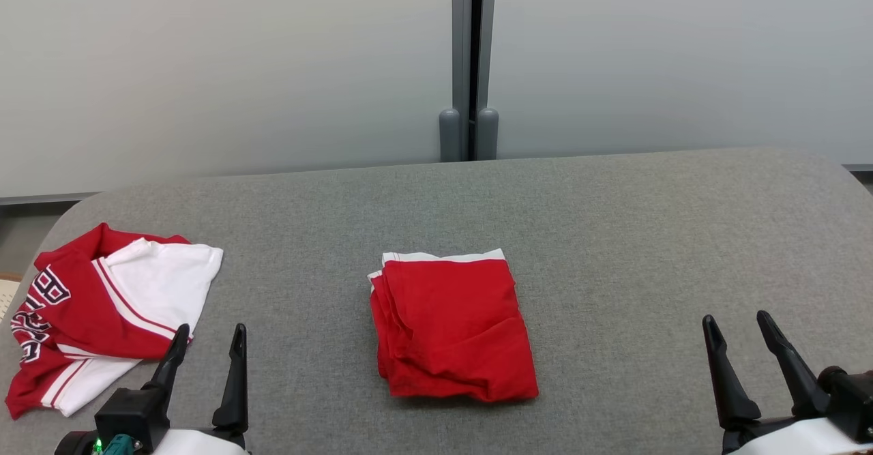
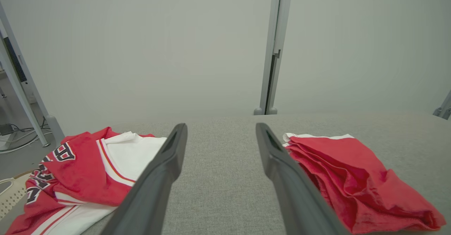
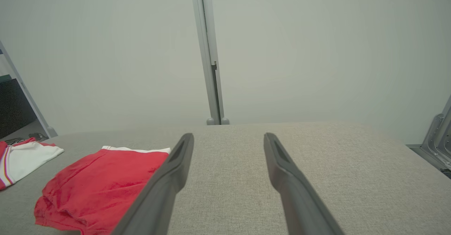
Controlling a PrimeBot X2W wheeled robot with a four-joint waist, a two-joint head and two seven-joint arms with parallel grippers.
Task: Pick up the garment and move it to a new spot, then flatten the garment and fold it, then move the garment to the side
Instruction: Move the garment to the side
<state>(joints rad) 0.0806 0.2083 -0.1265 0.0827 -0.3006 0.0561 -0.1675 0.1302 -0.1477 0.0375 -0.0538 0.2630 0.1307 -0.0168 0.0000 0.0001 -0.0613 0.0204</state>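
A red garment (image 1: 450,325) with a white edge lies folded into a compact square at the middle of the grey table (image 1: 614,237); it also appears at the right of the left wrist view (image 2: 352,178) and at the lower left of the right wrist view (image 3: 102,182). My left gripper (image 1: 208,339) stands open at the lower left, to the left of the folded garment, its fingers empty over bare cloth (image 2: 220,129). Off to the lower right, my right gripper (image 1: 736,325) is open too, well right of the garment, holding nothing (image 3: 229,138).
A second red and white garment with lettering (image 1: 102,312) lies loosely heaped at the table's left edge, just beyond my left fingertips. A grey wall with a vertical post (image 1: 470,59) stands behind the table. A pale basket rim (image 2: 8,192) shows below the table's left edge.
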